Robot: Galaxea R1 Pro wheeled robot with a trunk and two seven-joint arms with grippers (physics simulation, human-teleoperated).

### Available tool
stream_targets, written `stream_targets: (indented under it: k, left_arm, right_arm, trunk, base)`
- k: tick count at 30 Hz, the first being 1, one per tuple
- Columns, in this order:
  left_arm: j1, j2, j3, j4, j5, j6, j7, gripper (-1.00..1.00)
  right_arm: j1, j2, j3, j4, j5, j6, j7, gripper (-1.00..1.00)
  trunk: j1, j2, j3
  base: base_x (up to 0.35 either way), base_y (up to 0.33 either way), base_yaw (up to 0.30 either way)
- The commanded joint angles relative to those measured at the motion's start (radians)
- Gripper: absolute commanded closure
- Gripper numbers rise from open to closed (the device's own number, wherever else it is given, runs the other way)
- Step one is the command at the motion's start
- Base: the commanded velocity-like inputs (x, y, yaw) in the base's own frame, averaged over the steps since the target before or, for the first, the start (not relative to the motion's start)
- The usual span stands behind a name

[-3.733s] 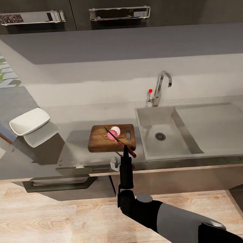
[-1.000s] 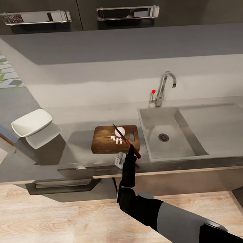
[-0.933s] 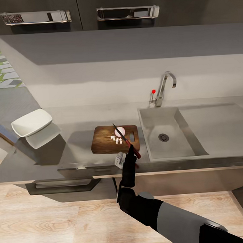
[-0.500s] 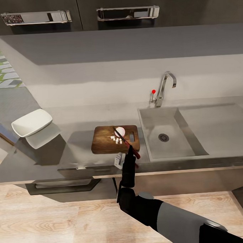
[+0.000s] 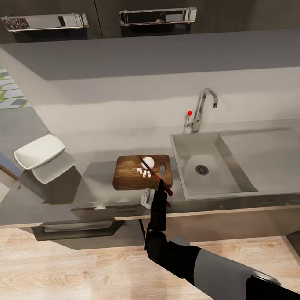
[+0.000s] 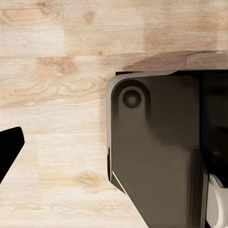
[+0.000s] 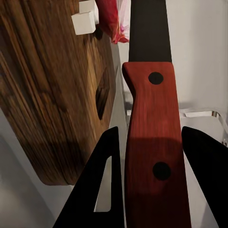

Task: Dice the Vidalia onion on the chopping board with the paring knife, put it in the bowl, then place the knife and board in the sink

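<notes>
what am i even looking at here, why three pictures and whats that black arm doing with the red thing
This is a simulated kitchen with a wheeled two-armed robot. The big picture comes from a camera on its head, looking down at the countertop. The other two come from cameras on its wrists.

The black arm is the robot's right one. Its right pincer is shut on the paring knife, the red thing being its handle. The blade reaches over the chopping board, where a half onion and a few diced onion pieces lie. A white bowl sits far to the left, the sink on the right.

The left wrist camera sees wooden floor and a dark part of the robot.
</notes>
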Motion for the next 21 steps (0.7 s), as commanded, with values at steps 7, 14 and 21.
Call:
stream_targets:
  k: [7, 14, 21]
  left_arm:
    - [0.000, 0.001, -0.005, -0.001, 0.007, -0.002, 0.003, -1.00]
    - [0.000, 0.001, -0.005, -0.001, 0.007, -0.002, 0.003, -1.00]
    - [0.000, 0.001, -0.005, -0.001, 0.007, -0.002, 0.003, -1.00]
  right_arm:
    - [0.001, 0.000, 0.002, 0.005, -0.041, -0.027, 0.045, 1.00]
    - [0.001, 0.000, 0.002, 0.005, -0.041, -0.027, 0.046, 1.00]
    - [0.001, 0.000, 0.002, 0.005, -0.041, -0.027, 0.047, 1.00]
  trunk:
    - [0.001, -0.001, -0.002]
    - [0.001, -0.001, -0.002]
    - [0.001, -0.001, -0.002]
  base:
    - [0.000, 0.000, 0.000]
    - [0.000, 0.000, 0.000]
    - [0.018, 0.008, 0.000]
